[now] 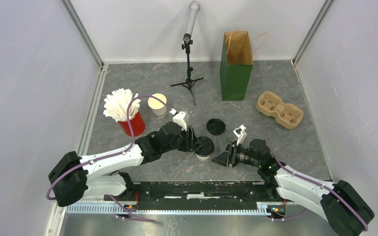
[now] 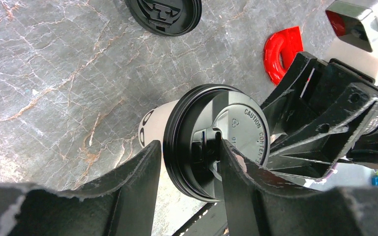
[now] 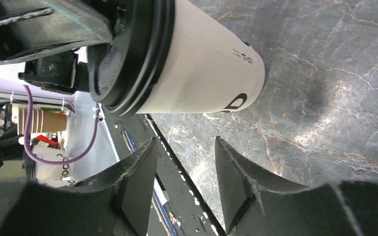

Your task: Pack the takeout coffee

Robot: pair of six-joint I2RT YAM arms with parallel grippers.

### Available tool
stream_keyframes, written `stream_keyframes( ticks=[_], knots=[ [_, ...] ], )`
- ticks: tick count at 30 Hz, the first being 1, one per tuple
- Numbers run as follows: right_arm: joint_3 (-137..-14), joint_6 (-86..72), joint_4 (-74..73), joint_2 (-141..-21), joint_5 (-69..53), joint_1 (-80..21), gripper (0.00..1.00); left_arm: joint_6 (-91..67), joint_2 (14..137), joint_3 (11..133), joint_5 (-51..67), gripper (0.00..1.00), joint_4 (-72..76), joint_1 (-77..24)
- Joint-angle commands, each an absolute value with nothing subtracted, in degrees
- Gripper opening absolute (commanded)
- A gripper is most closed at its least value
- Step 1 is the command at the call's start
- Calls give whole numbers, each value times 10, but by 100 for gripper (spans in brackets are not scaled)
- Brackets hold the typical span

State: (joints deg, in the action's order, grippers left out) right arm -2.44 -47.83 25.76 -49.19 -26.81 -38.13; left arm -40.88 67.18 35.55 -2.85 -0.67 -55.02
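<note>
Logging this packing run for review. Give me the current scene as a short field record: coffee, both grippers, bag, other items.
takeout coffee: upright, black lid on, between the grippers
left gripper: fingers straddle the lid's rim, not yet gripping
right gripper: open, empty, short of the cup
green paper bag: upright, open, at the back
cardboard cup carrier: empty, right of the bag
other: spare lid, lidless cup, red cup of white sticks

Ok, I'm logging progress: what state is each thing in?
takeout coffee: lidded, standing
second paper cup: lidless, upright
loose black lid: flat on table
green paper bag: upright, mouth open
cup carrier: empty
red cup: full of white sticks
left gripper: part open around the coffee's lid rim
right gripper: open, empty
</note>
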Motion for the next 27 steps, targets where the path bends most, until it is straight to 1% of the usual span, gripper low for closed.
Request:
stream_keyframes(
  ticks=[1,4,6,10,14,23,27],
  knots=[
    [-42,-479,263,-443,-280,-380,60,-413,671,337,-32,54,-48,-550],
    [-64,-481,234,-413,-265,-380,71,-414,674,338,-31,54,-47,-550],
    [-72,-488,235,-411,-260,-380,75,-415,677,338,-29,54,-44,-550],
    [-75,-520,280,-437,-258,-380,77,-417,681,337,-24,54,-40,-550],
    [-90,-531,303,-469,-250,-380,75,-418,679,336,-23,54,-40,-550],
    [-75,-560,371,-519,-251,-380,60,-418,682,335,-23,53,-38,-550],
    [-49,-567,388,-524,-239,-380,57,-418,684,334,-22,53,-35,-550]
  ],
)
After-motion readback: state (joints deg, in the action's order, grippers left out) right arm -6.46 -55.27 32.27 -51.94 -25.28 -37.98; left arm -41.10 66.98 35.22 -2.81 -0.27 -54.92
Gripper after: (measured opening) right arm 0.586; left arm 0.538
